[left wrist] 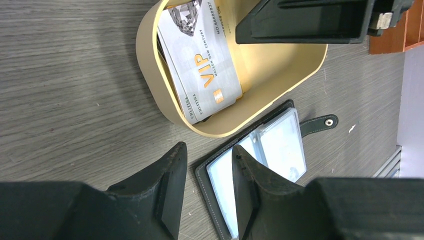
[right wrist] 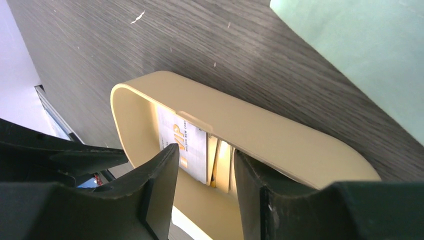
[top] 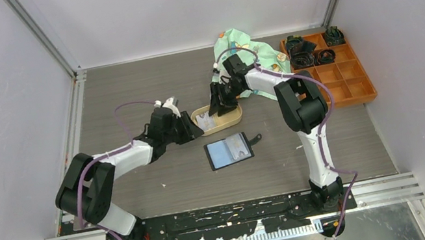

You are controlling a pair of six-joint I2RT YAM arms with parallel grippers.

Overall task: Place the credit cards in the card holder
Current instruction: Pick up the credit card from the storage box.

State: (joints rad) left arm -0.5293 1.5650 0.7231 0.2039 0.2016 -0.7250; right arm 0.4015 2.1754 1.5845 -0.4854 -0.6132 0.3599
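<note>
The credit cards (left wrist: 210,70) lie stacked in a tan oval tray (left wrist: 150,85), a pale grey "VIP" card on top; they also show in the right wrist view (right wrist: 187,145). The black card holder (top: 228,151) lies open on the table just in front of the tray, clear pockets up, and also shows in the left wrist view (left wrist: 272,150). My left gripper (left wrist: 208,150) is open and empty, beside the tray's left end. My right gripper (right wrist: 205,152) is open and empty, its fingers down inside the tray beside the cards.
An orange compartment box (top: 329,66) with dark items stands at the back right. A pale green patterned cloth (top: 244,55) lies behind the tray. The right gripper's body (left wrist: 305,20) hangs over the tray. White walls enclose the table.
</note>
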